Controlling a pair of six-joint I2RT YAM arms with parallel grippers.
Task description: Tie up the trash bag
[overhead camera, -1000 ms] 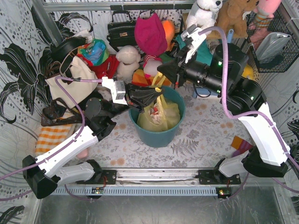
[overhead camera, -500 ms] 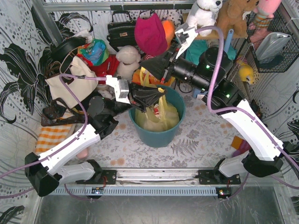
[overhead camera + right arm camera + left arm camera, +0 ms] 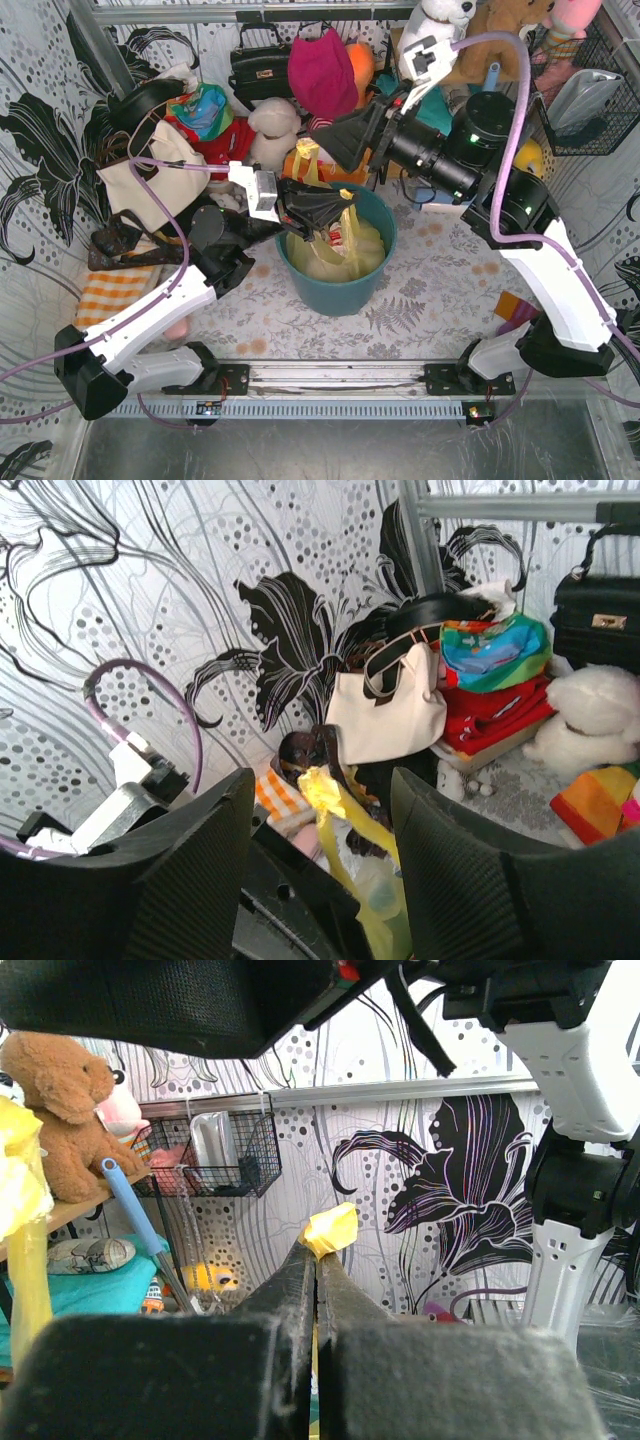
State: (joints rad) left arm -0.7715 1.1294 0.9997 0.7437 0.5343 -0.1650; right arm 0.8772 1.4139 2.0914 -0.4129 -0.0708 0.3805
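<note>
Teal and round, the plastic bin [image 3: 338, 290] stands on the tabletop [image 3: 430, 300] between the two arms. The thin translucent yellow plastic trash bag [image 3: 335, 255] sits inside it, with pale crumpled contents showing through its skin. Two floppy top ends rise out of the bin. The left tool [image 3: 343, 198] is over the bin's rim, its jaws pressed together on one yellow end, whose tip pokes out above the fingers in the left wrist view. The right tool [image 3: 322, 135] is higher and farther back. Its jaws stand apart, with the other yellow end just beyond its fingers [image 3: 190, 880], touching neither.

Farther left lies a cream canvas tote bag [image 3: 165, 165] with dark straps. A black leather handbag [image 3: 258, 65] is at the back wall, and a black wire basket [image 3: 590, 105] holding a silvery object hangs at the far right. The tabletop wears a grey leaf print, plush toys [image 3: 272, 130] crowd its far edge, and the walls [image 3: 40, 120] carry black flowers on white.
</note>
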